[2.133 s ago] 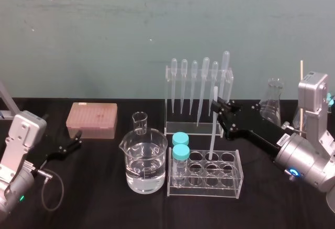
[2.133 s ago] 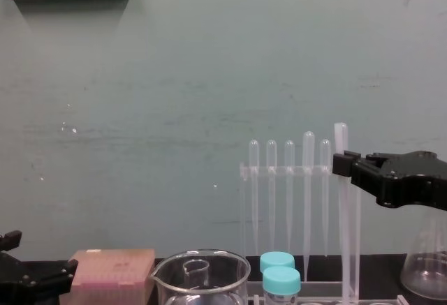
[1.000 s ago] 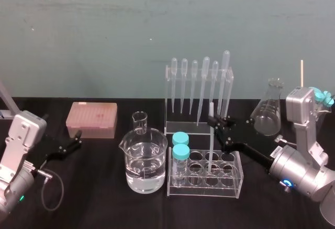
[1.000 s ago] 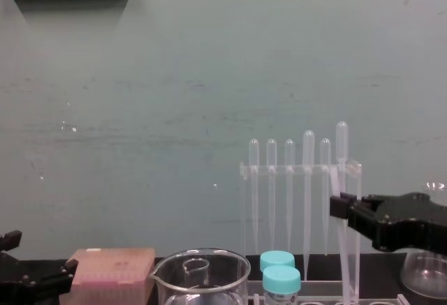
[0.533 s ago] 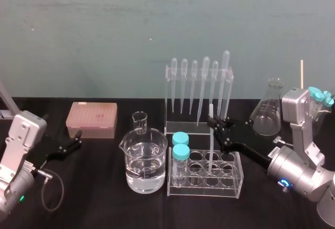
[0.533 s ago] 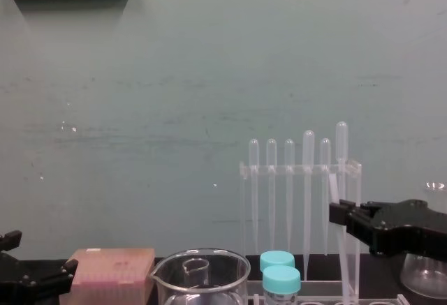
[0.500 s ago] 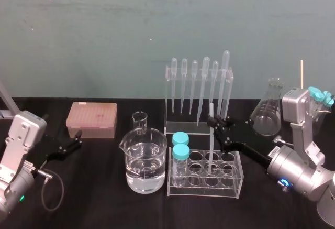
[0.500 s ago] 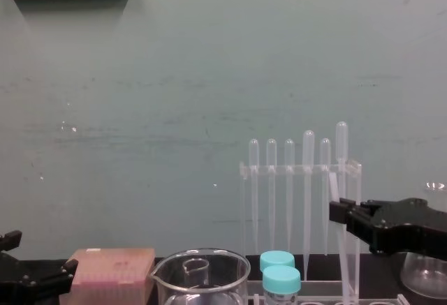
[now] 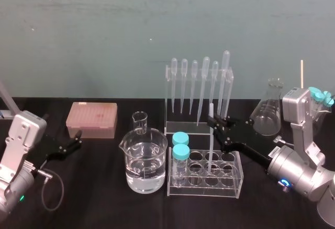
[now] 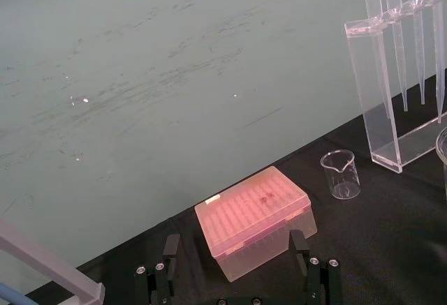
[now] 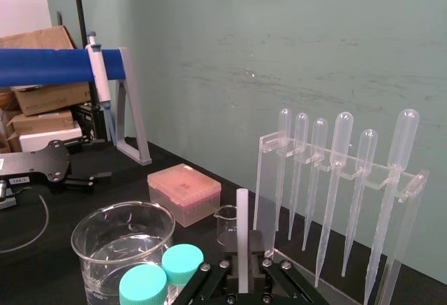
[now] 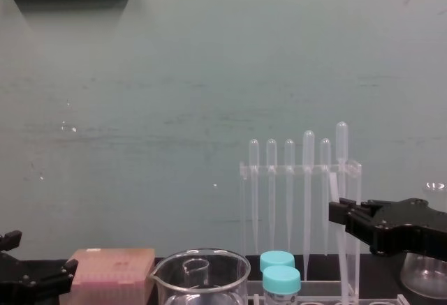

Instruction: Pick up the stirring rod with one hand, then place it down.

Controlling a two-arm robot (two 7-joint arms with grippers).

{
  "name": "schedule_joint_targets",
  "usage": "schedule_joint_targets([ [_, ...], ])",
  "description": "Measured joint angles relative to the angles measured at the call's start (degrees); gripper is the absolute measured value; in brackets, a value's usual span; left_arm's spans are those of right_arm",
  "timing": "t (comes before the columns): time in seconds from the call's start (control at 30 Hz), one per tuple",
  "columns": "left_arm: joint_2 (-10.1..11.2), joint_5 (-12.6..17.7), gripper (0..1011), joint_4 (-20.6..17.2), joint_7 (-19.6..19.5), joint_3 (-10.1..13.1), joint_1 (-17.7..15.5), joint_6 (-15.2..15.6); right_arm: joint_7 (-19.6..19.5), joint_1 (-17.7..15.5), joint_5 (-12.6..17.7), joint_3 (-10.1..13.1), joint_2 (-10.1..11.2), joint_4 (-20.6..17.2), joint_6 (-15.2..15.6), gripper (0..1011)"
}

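**Lowered now: thin, translucent white stirring rod [image 9: 211,137] into the clear acrylic tube rack [image 9: 230,188]**

Nearest me, the rod's foot sits in one of the rack's wells, which can prop it. My black, angular right gripper [image 9: 213,121] is clamped narrow on its upper part, steadying it almost upright until it is seated. Just behind stands the clear pipette rack [image 9: 188,128], so releasing needs care. Off to my left, my left gripper [image 10: 237,266] rests spread wide and empty by the pink tip box [image 9: 91,119].
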Motion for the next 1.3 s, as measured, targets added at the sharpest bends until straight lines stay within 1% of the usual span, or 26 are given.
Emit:
schedule_joint_targets([
  [0.17,0.0,0.0,1000,0.0,0.0,0.0,0.0,0.0,0.02,-0.04,0.02,0.0,0.03,-0.03,0.04,221],
  [0.2,0.0,0.0,1000,0.0,0.0,0.0,0.0,0.0,0.02,-0.04,0.02,0.0,0.03,-0.04,0.04,274],
  [0.3,0.0,0.0,1000,0.0,0.0,0.0,0.0,0.0,0.03,-0.05,0.02,0.0,0.04,-0.05,0.05,335],
  [0.33,0.0,0.0,1000,0.0,0.0,0.0,0.0,0.0,0.03,-0.06,0.03,0.0,0.05,-0.07,0.06,396],
  [0.37,0.0,0.0,1000,0.0,0.0,0.0,0.0,0.0,0.03,-0.07,0.03,0.0,0.05,-0.07,0.07,413],
  [0.43,0.0,0.0,1000,0.0,0.0,0.0,0.0,0.0,0.03,-0.07,0.04,0.0,0.06,-0.09,0.07,496],
  [0.47,0.0,0.0,1000,0.0,0.0,0.0,0.0,0.0,0.03,-0.07,0.04,0.0,0.06,-0.09,0.08,510],
  [0.53,0.0,0.0,1000,0.0,0.0,0.0,0.0,0.0,0.03,-0.07,0.04,0.0,0.07,-0.09,0.08,599],
  [0.6,0.0,0.0,1000,0.0,0.0,0.0,0.0,0.0,0.03,-0.08,0.04,0.0,0.08,-0.09,0.08,638],
  [0.7,0.0,0.0,1000,0.0,0.0,0.0,0.0,0.0,0.03,-0.07,0.04,0.0,0.08,-0.09,0.08,756],
  [0.73,0.0,0.0,1000,0.0,0.0,0.0,0.0,0.0,0.03,-0.07,0.04,0.0,0.08,-0.09,0.08,756],
  [0.77,0.0,0.0,1000,0.0,0.0,0.0,0.0,0.0,0.03,-0.08,0.04,0.0,0.08,-0.09,0.08,812],
  [0.8,0.0,0.0,1000,0.0,0.0,0.0,0.0,0.0,0.03,-0.08,0.04,0.0,0.08,-0.09,0.08,846],
  [0.83,0.0,0.0,1000,0.0,0.0,0.0,0.0,0.0,0.03,-0.08,0.04,0.0,0.08,-0.09,0.08,846],
  [0.87,0.0,0.0,1000,0.0,0.0,0.0,0.0,0.0,0.03,-0.07,0.04,0.0,0.09,-0.09,0.08,883],
  [0.9,0.0,0.0,1000,0.0,0.0,0.0,0.0,0.0,0.03,-0.07,0.04,0.0,0.08,-0.09,0.08,896],
  [0.93,0.0,0.0,1000,0.0,0.0,0.0,0.0,0.0,0.03,-0.07,0.04,0.0,0.08,-0.1,0.08,951],
  [1.03,0.0,0.0,1000,0.0,0.0,0.0,0.0,0.0,0.03,-0.08,0.04,0.0,0.08,-0.09,0.08,1002],
  [1.17,0.0,0.0,1000,0.0,0.0,0.0,0.0,0.0,-0.06,-0.1,0.05,0.02,0.07,-0.13,0.13,1000],
  [1.3,0.0,0.0,1000,0.0,0.0,0.0,0.0,0.0,-1.71,-1.32,0.09,0.81,-0.12,-1.62,0.76,1000],
])
